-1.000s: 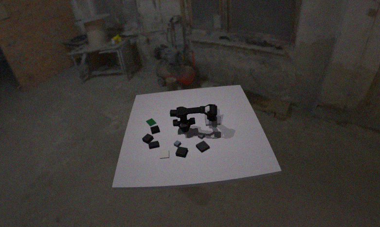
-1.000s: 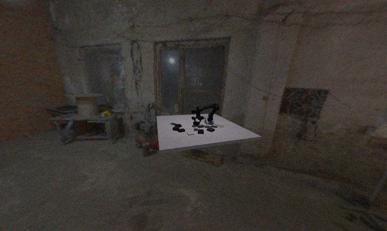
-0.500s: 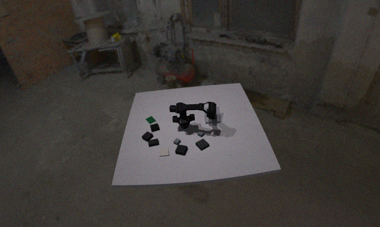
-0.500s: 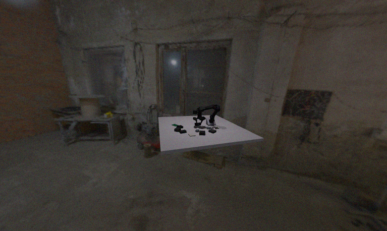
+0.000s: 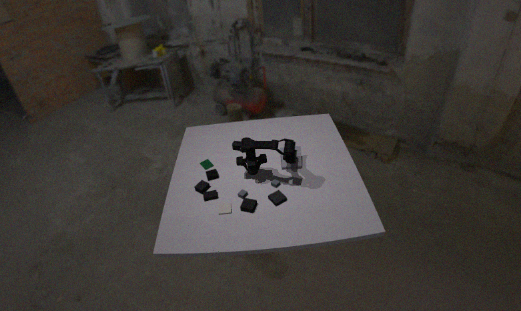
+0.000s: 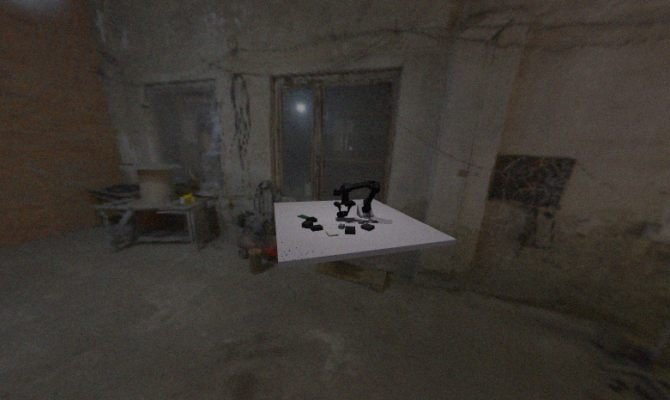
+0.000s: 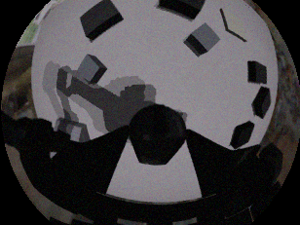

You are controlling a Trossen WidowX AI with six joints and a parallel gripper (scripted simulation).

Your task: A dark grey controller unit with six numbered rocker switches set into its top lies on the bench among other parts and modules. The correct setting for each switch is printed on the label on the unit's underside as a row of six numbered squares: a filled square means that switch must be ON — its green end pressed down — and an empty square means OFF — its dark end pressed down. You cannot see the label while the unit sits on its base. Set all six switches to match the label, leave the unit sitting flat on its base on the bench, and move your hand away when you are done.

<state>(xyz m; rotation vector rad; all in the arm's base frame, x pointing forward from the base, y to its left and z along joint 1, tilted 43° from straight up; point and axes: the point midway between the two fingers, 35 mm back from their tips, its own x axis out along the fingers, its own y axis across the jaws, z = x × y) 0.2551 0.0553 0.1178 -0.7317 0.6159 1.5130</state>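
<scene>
So, unit's in the gripper, label side still TBD

Top: gripper (image 5: 251, 163) (image 6: 344, 209) (image 7: 158, 131) has the ctrl unit (image 5: 253, 169) (image 6: 341, 214) (image 7: 157, 140) right at its tips. Around: 5 dark blocks (image 5: 277, 197), 2 small grey blocks (image 5: 242, 193), 1 green plate (image 5: 206, 164), 1 cream plate (image 5: 225, 209).

Ext: unit's under the wrist, looks lifted.

Wrist: fingers clamped either side of it, AFAICT; long axis unclear, label n/a. One arm, so it does the turning IMO.
</scene>
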